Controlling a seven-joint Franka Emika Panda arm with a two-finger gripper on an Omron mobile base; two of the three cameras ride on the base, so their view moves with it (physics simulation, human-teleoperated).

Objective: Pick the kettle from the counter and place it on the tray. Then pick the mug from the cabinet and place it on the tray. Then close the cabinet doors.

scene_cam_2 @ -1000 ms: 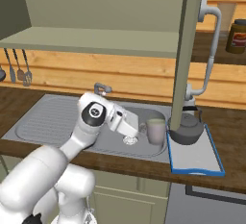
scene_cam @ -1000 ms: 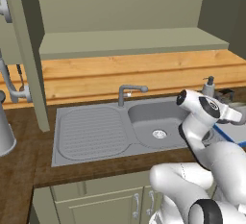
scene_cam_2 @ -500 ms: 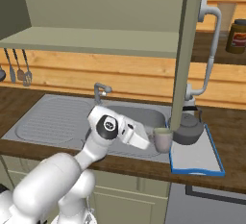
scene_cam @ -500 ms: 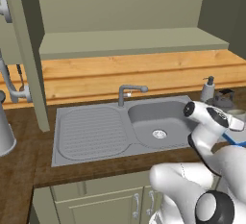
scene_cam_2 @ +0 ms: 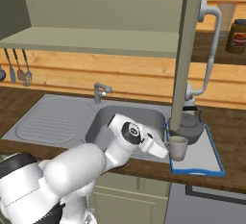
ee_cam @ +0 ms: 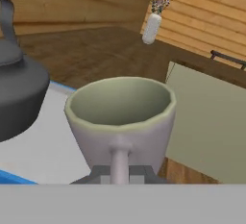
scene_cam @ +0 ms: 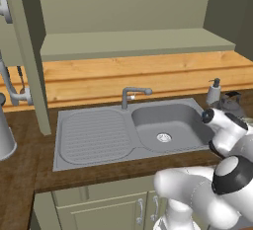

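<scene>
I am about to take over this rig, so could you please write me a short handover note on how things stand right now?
Gripper: shut on the small grey cylindrical mug, held by its handle, at the near left corner of the flat blue-rimmed tray.
Squat dark grey metal kettle: on the tray, behind the mug.
Done: kettle placed; mug taken from the cabinet.
Left: set the mug on the tray and release it, then close the sage-green cabinet doors, which stand open.

arm shell: glossy white, rounded, bulbous segments
joints: dark grey round caps, one with a small pale ring mark
hand (scene_cam_2: 166, 147): white housing, dark grey finger tips (ee_cam: 98, 174)
</scene>
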